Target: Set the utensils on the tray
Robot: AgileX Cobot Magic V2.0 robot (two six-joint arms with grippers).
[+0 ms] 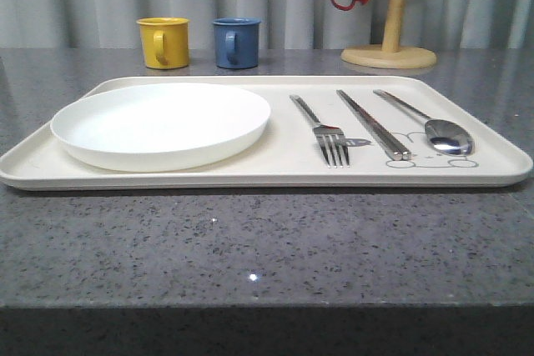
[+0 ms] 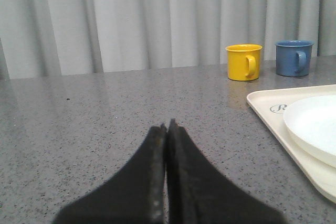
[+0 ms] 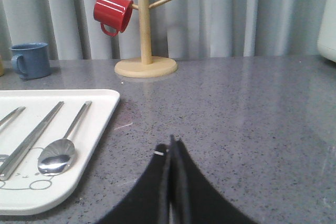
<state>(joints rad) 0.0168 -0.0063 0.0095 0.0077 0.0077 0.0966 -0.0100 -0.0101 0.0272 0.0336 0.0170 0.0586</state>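
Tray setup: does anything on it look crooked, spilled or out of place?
Nothing stands out. The fork, chopsticks and spoon lie side by side on the tray, right of the white plate. No spills or damage are visible.

Bare counter (image 1: 250, 248) fronts the tray (image 1: 50, 168); mugs (image 1: 163, 42) and a mug tree (image 1: 392, 14) stand behind.

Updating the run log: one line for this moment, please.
fork, chopsticks, spoon: on tray | left gripper: shut | right gripper: shut
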